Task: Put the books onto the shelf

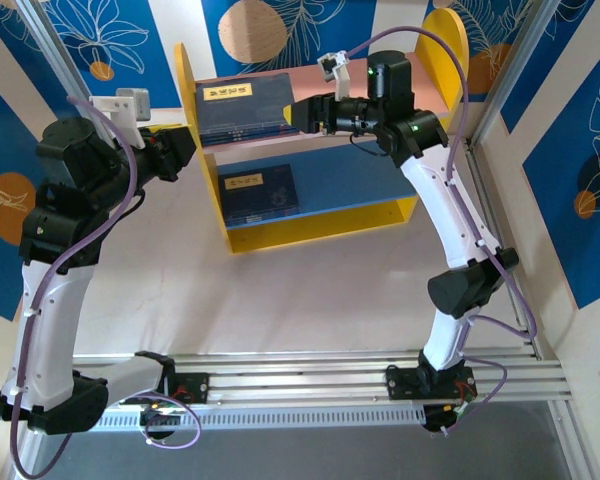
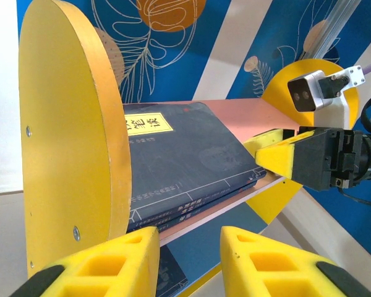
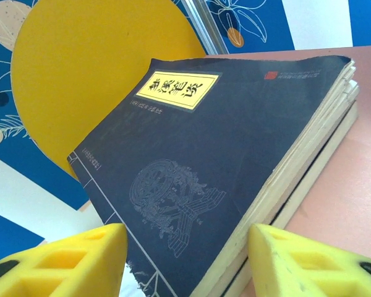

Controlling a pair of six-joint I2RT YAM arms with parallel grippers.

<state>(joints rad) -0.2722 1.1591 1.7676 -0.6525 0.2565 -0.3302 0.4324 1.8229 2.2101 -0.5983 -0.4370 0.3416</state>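
Note:
The shelf has yellow side panels, a pink upper board and a blue lower board. A stack of navy books lies flat at the left end of the pink board. One more navy book lies on the blue board. My right gripper is at the stack's right edge, part shut, its fingers clamped on the corner of the stack. My left gripper hovers open and empty just outside the shelf's left panel, level with the stack.
Both arms reach in towards the shelf from either side; the right gripper and its wrist camera face my left one across the pink board. An aluminium rail runs along the near edge, and a frame post stands at the right.

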